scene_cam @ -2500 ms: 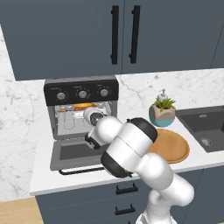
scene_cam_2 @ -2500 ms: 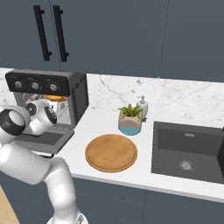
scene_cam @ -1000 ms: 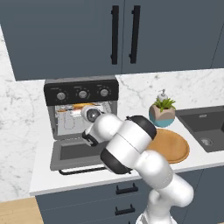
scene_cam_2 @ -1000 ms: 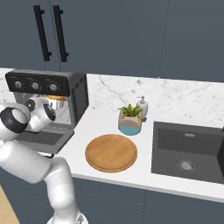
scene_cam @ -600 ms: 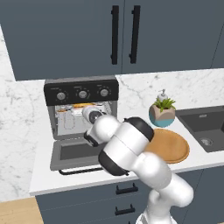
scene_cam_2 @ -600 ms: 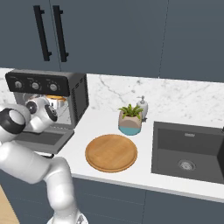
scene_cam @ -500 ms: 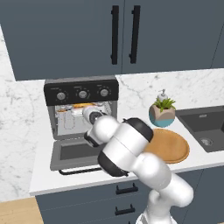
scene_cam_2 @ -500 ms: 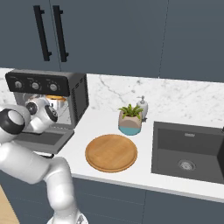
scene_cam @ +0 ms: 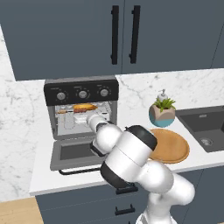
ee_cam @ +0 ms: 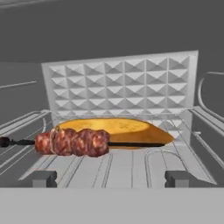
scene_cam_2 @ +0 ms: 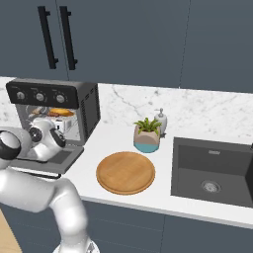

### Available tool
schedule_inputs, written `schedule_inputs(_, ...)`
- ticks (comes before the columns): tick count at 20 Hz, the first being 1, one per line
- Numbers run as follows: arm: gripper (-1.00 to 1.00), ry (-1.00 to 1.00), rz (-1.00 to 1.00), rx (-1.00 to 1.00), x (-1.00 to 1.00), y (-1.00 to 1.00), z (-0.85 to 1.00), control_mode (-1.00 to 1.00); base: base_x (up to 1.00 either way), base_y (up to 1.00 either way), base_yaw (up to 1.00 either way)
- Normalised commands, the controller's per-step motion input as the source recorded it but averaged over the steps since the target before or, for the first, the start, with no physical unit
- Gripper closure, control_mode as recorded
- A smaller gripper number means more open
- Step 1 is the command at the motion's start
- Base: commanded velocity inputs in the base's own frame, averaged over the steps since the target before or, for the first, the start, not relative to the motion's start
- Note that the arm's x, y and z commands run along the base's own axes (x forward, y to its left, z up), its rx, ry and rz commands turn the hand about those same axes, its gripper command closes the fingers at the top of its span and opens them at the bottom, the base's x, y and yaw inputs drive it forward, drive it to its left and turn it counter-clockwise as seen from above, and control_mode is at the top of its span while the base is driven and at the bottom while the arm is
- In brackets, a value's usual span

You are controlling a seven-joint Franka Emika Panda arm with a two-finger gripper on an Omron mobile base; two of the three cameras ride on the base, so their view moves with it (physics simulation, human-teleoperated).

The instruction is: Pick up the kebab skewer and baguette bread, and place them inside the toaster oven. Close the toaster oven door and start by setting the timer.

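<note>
- Gripper (ee_cam: 112, 178) faces into the oven (scene_cam: 81, 111), fingers spread wide, holding nothing.
- Skewer (ee_cam: 72, 142) lies on the rack, touching the baguette (ee_cam: 116, 130) at its 6 o'clock.
- Door (scene_cam: 74, 154) hangs open.

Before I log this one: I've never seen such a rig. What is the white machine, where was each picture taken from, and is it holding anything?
The white machine is a robot arm on a drivable base, in a rendered kitchen. Two pictures come from cameras on the base, behind the arm to its left and right. The third looks along the gripper, which is open and holds nothing.

On the counter stands the toaster oven, with the toaster oven door folded down. The arm reaches into it. Inside, on the rack, lie the baguette bread and, in front of it, the kebab skewer. Further along are a round wooden plate, a potted plant, a soap dispenser and a sink.
</note>
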Motion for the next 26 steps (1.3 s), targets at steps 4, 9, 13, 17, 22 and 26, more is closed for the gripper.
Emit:
schedule_inputs(4,-1.0,0.0,0.0,0.0,-0.52,0.0,0.34,-1.0,0.0,0.0,0.0)
schedule_inputs(9,-1.0,0.0,0.0,0.0,-0.39,0.0,0.26,-1.0,0.0,0.0,0.0)
schedule_inputs(13,-1.0,0.0,0.0,0.0,-0.45,0.0,0.11,-1.0,0.0,0.0,0.0)
schedule_inputs(17,-1.0,0.01,0.0,0.0,-0.51,0.02,0.04,-1.0,0.0,0.0,0.0)
schedule_inputs(22,-1.0,0.04,0.0,0.0,-0.57,0.13,0.03,-1.0,0.0,0.0,0.0)
schedule_inputs(26,-1.0,0.06,0.0,0.0,-0.64,0.14,0.0,-1.0,0.0,0.0,0.0)
